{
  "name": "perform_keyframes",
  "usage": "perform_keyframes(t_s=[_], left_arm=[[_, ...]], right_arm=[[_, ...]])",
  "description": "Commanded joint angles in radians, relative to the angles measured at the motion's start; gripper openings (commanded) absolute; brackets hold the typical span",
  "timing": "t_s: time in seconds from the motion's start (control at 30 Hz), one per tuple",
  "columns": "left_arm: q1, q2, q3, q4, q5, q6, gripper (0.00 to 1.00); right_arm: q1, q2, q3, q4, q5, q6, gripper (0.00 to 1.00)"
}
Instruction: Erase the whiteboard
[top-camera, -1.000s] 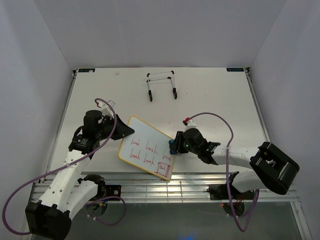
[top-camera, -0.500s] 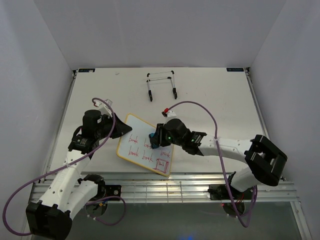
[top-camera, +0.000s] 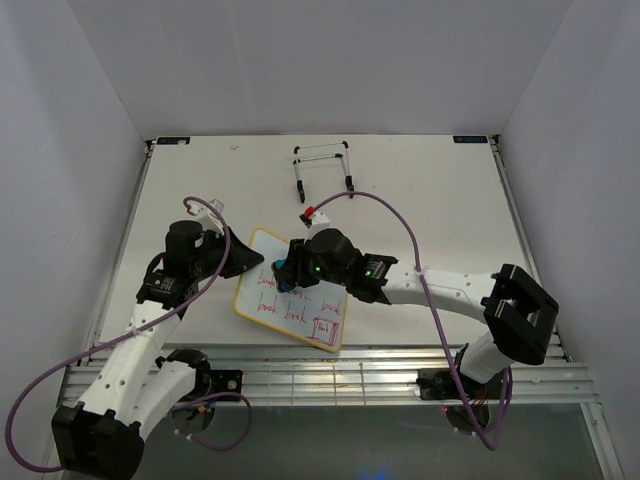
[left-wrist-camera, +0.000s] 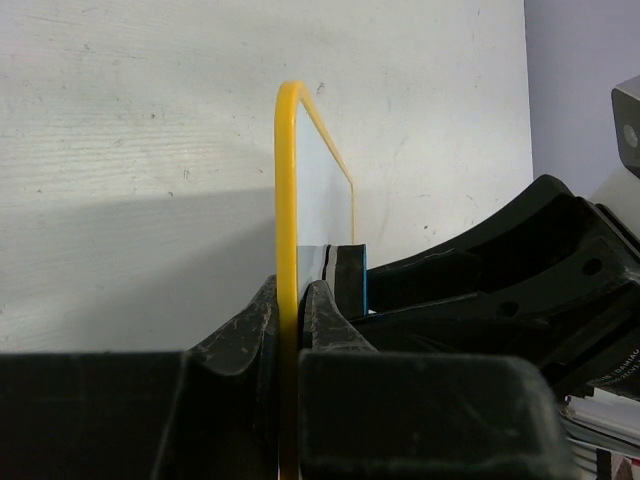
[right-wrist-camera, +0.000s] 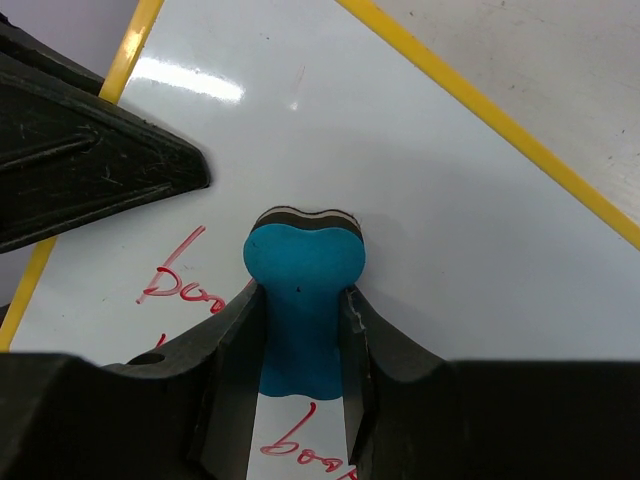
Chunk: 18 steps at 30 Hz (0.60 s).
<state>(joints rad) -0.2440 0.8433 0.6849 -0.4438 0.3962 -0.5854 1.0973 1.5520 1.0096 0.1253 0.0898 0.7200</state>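
The whiteboard (top-camera: 262, 250) is held at a slant over the table near its front, yellow-framed, with rows of red handwriting on its lower part. My left gripper (top-camera: 250, 258) is shut on its left edge; the left wrist view shows the yellow frame (left-wrist-camera: 287, 200) clamped edge-on between the jaws. My right gripper (top-camera: 288, 270) is shut on the blue bone-shaped eraser (right-wrist-camera: 303, 300) and presses it on the board face (right-wrist-camera: 450, 220), just above the red writing (right-wrist-camera: 180, 280). The board's upper part is clean.
A black-and-white wire easel stand (top-camera: 324, 170) lies at the back middle of the table. My right arm stretches leftward across the table's front. A purple cable loops above it.
My right gripper has slid left across the board with the eraser, from its right edge to the upper left part. The board shifted slightly left. The left gripper keeps its hold.
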Motion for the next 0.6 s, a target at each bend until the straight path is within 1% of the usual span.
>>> perform_keyframes(t_s=[0.0, 0.13, 0.37, 0.57], left_arm=[[-0.041, -0.003, -0.028, -0.038, -0.017, 0.11, 0.0], [-0.041, -0.006, -0.025, -0.042, -0.028, 0.108, 0.0], [-0.041, -0.016, -0.025, -0.047, -0.056, 0.101, 0.0], [-0.041, -0.027, -0.027, -0.05, -0.06, 0.099, 0.0]], right_arm=[[0.05, 0.056, -0.032, -0.038, -0.044, 0.045, 0.13], [0.05, 0.037, -0.129, -0.09, 0.01, 0.062, 0.12], [0.05, -0.023, -0.377, -0.076, 0.1, 0.133, 0.11], [0.044, -0.04, -0.514, -0.072, 0.142, 0.174, 0.1]])
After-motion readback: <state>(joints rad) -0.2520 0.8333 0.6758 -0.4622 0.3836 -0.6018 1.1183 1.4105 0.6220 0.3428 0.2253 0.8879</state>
